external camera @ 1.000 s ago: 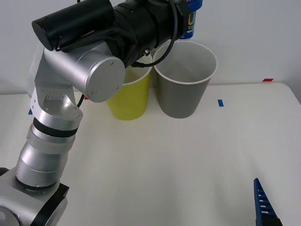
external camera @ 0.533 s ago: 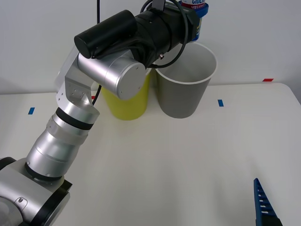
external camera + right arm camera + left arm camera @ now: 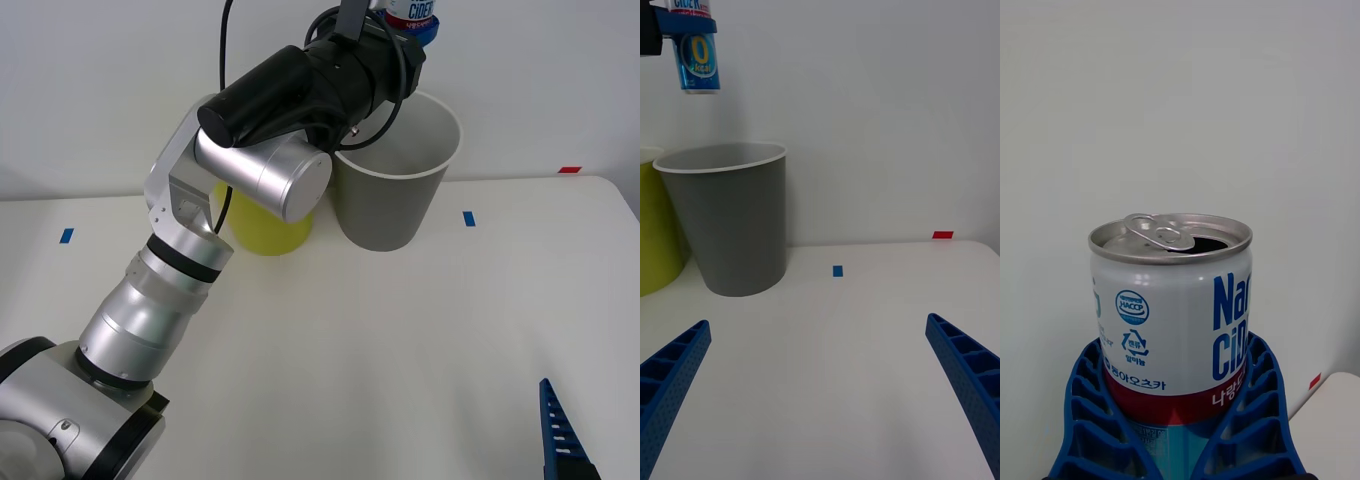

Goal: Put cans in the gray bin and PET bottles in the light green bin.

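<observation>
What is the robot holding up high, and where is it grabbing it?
The left gripper holds the can upright, its blue fingers wrapped around the lower body.

The can (image 3: 1171, 322), white-labelled with blue lettering, a red band and an opened silver top, hangs upright in the air above the gray bin (image 3: 392, 175). The white-rimmed gray bin stands upright on the table, just beside the light green bin (image 3: 268, 228).

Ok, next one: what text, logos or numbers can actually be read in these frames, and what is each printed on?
All on the small white, blue and red drink can held in the left gripper above the dark gray round bin:
"HACCP", in a round blue mark.
"Na" over "CiD", big blue letters cut off by the curve.
"0 kcal", in a yellow ring, lower body.
Korean lines: too small to quote safely.
Both bins and the table: no text.
</observation>
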